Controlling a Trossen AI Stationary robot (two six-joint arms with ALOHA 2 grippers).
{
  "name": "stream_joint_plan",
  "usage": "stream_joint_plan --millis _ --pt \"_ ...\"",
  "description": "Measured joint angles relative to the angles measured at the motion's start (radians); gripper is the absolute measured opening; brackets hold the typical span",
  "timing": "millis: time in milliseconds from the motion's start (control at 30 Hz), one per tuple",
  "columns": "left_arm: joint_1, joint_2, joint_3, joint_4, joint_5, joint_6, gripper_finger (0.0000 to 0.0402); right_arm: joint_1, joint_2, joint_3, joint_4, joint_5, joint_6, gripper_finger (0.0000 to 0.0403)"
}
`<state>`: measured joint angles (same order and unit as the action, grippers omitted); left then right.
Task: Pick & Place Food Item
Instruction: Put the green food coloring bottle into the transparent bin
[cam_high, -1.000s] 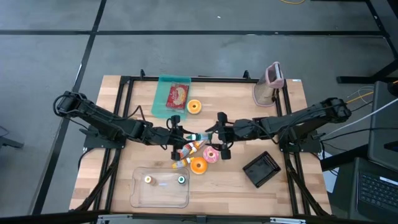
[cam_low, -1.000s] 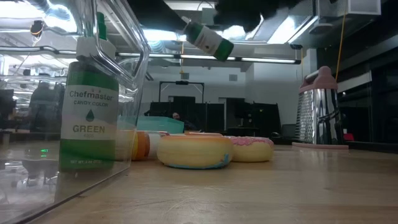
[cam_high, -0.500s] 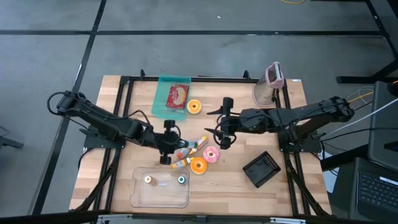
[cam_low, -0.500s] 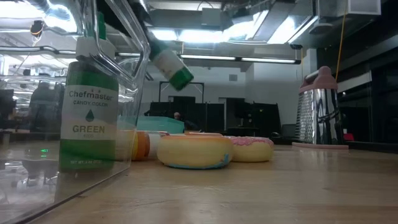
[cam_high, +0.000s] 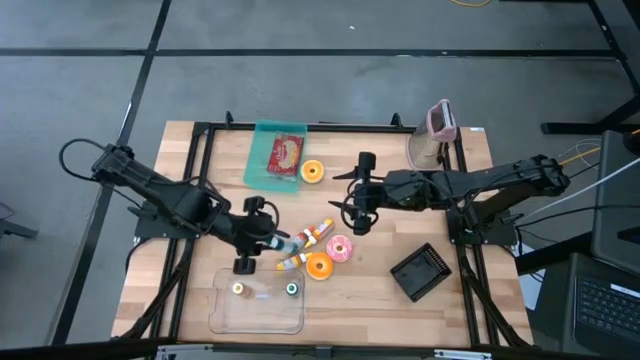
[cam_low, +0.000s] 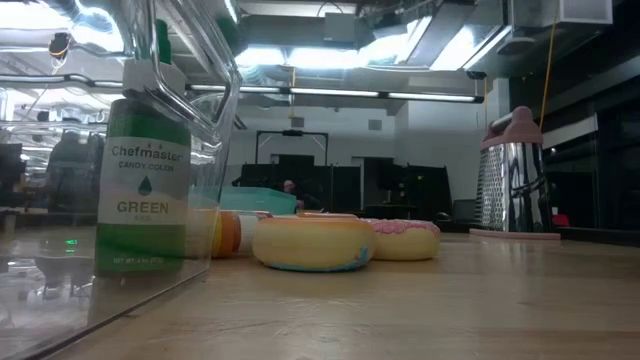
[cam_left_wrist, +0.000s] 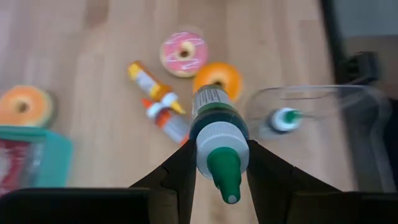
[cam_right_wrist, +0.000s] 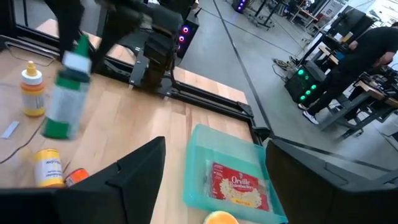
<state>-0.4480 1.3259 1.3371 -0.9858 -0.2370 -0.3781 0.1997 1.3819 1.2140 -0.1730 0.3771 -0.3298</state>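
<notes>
My left gripper (cam_left_wrist: 219, 152) is shut on a small green bottle (cam_left_wrist: 216, 118) with a white collar and green cap. It hangs above the table just beyond the far edge of the clear container (cam_high: 258, 300). Inside that container stand an orange-capped bottle (cam_high: 238, 289) and a green-capped bottle (cam_high: 291, 289). My right gripper (cam_high: 352, 212) hangs open over the table's middle with nothing in it, beyond the pink donut (cam_high: 340, 248). In the right wrist view the held bottle (cam_right_wrist: 64, 93) shows blurred. Neither gripper is in the low view. My left gripper pinches the green bottle between its two fingers (cam_left_wrist: 183, 171), at the white collar (cam_left_wrist: 217, 144) just below the cap. The fingers slant down from the table's left. The bottle is lifted clear, tilted, its cap (cam_left_wrist: 225, 177) turned back toward the wrist and its base pointing down at the table.
An orange donut (cam_high: 320, 264) and three bottles (cam_high: 312, 234) (cam_high: 290, 262) lie between the grippers. Another orange donut (cam_high: 312, 171) sits by the teal tray (cam_high: 262, 160) holding a red packet. A grater (cam_high: 437, 135) stands far right and a black block (cam_high: 420, 270) lies near right.
My left gripper has risen and carried the green bottle toward the table's left and near edge, toward the clear container, turning so the bottle came more upright. In the low view the bottle passed out of the top of the picture. My right gripper has risen and drawn back toward the far edge.
</notes>
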Motion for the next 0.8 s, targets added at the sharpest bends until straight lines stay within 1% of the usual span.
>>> stream_joint_plan --millis 100,200,300,467,600,800 --pt "-0.017 0.008 0.034 -0.027 0.021 -0.045 0.0112 0.000 0.000 0.000 0.000 0.000 -0.005 0.0272" --pt "-0.031 0.018 0.036 -0.046 0.037 -0.104 0.0112 0.000 0.000 0.000 0.000 -0.002 -0.022 0.0272" --pt "-0.051 0.047 0.036 -0.051 0.074 -0.153 0.0113 0.000 0.000 0.000 0.000 -0.003 -0.023 0.0272" --pt "-0.077 0.113 0.036 -0.051 0.147 -0.197 0.0112 0.000 0.000 0.000 0.000 -0.003 -0.028 0.0272" --pt "-0.095 0.163 0.036 -0.050 0.183 -0.228 0.0112 0.000 0.000 0.000 0.000 -0.004 -0.036 0.0272" --pt "-0.125 0.193 0.035 -0.007 0.223 -0.258 0.0112 -0.003 0.000 0.000 0.000 -0.004 -0.041 0.0272"
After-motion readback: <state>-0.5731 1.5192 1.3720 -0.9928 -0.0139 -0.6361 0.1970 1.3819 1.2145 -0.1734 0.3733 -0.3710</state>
